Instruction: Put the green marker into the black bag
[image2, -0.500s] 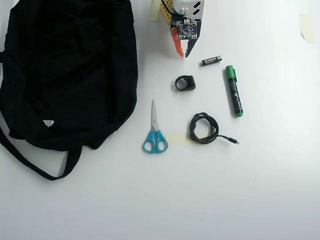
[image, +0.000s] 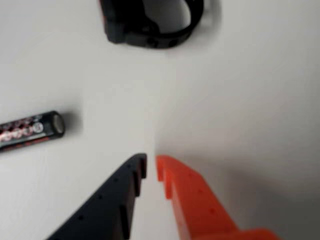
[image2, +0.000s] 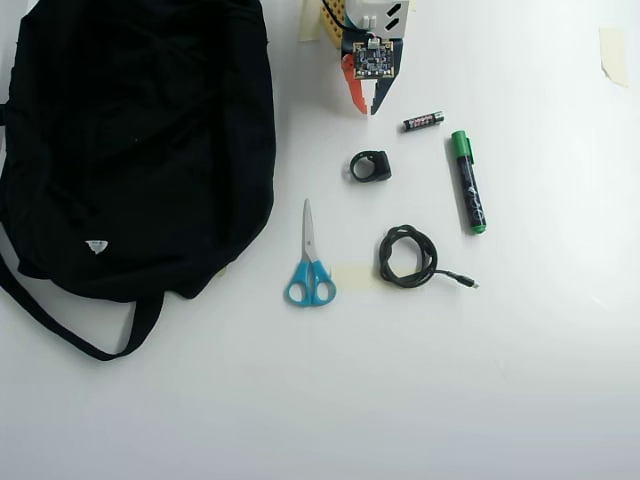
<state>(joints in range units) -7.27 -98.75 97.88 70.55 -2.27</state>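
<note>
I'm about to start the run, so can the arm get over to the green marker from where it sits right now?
Probably yes. The green marker lies flat on the bare table with free space along both sides. Only the small battery lies between it and the gripper, whose fingers look nearly shut and would need opening.

We see bare table all round the green marker (image2: 468, 182) on its right & below. Battery (image2: 423, 121) lies just above-left of its cap, near the gripper (image2: 366, 109). Ring (image2: 370, 166), cable coil (image2: 408, 257) & scissors (image2: 309, 268) sit btwn marker & black bag (image2: 140, 140).
</note>
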